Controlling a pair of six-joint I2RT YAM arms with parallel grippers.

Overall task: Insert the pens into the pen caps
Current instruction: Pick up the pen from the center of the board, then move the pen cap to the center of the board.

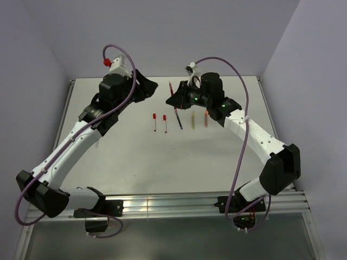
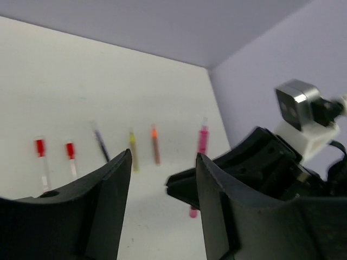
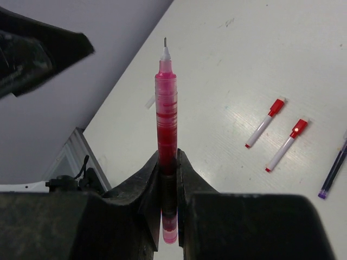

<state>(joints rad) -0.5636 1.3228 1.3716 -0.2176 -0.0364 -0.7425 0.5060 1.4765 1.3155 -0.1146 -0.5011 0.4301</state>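
R hand (image 3: 168, 162) clenched low on red pen (image 3: 166, 103), bare tip aimed out crosswise to the gripper — prob. presenting it for capping. L hand released, empty; other pens (image 1: 192, 119) rowed on tabletop (image 1: 135, 157).

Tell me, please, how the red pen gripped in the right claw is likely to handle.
The red pen looks stiff: it juts straight from the right claw without sagging. Its smooth, round barrel may slip or twist in that grip. Its thin bare tip looks fragile if bumped.
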